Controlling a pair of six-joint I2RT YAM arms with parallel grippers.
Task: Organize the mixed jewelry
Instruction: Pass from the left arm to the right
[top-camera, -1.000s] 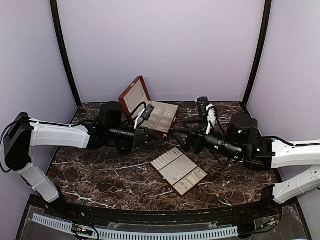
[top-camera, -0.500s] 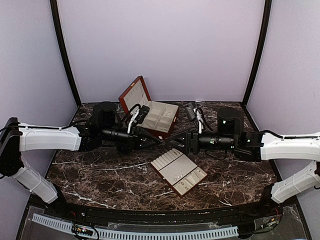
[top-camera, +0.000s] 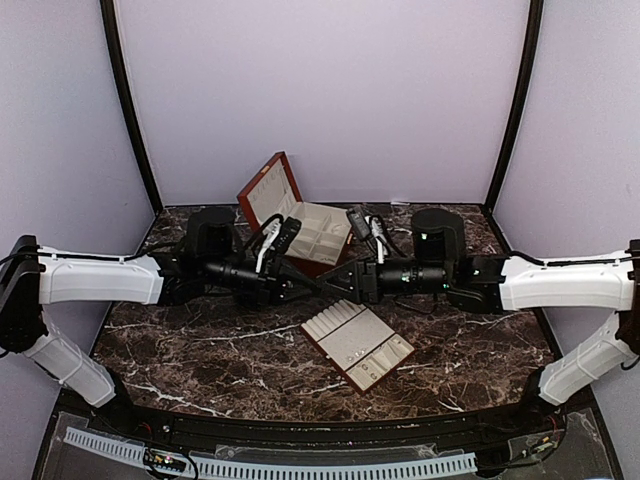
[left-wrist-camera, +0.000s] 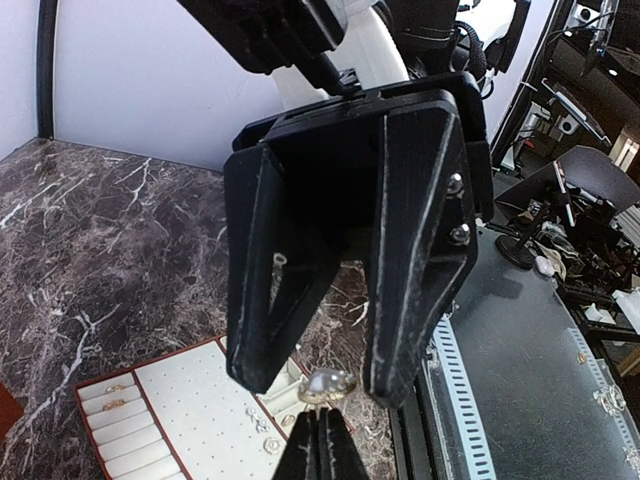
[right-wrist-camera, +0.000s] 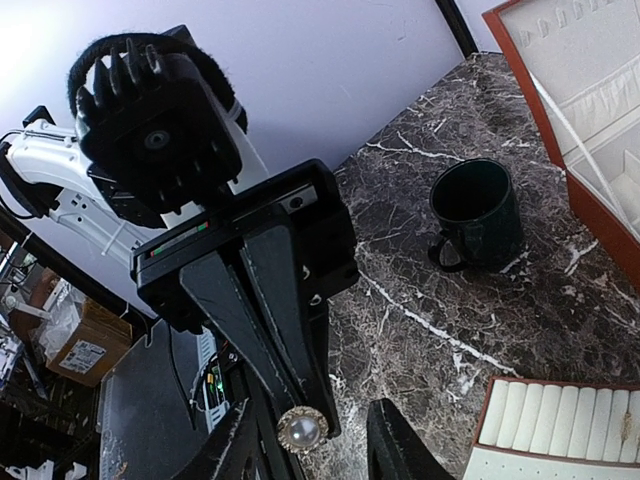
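Observation:
My left gripper (top-camera: 318, 284) is shut on a small gold-rimmed pearl piece (left-wrist-camera: 328, 385) and holds it in the air above the marble table. My right gripper (top-camera: 340, 285) faces it tip to tip, open, with one finger on each side of the pearl piece (right-wrist-camera: 302, 430), not closed on it. In the left wrist view the right gripper's fingers (left-wrist-camera: 420, 250) bracket the piece above my closed left gripper (left-wrist-camera: 325, 412). In the right wrist view my right gripper (right-wrist-camera: 312, 418) stands open. A few tiny studs (left-wrist-camera: 262, 425) and thin rings (left-wrist-camera: 112, 392) lie on the cream slotted tray (top-camera: 357, 343).
The red-brown box (top-camera: 300, 222) with cream lining stands open at the back centre. A dark green cup (right-wrist-camera: 477, 212) sits on the marble under the left arm, beside the box (right-wrist-camera: 590, 110). The tray's corner (right-wrist-camera: 560, 430) lies below the grippers.
My right arm has swung left and my left gripper has stayed roughly in place. The two grippers, apart before, now meet tip to tip above the tray's far edge.

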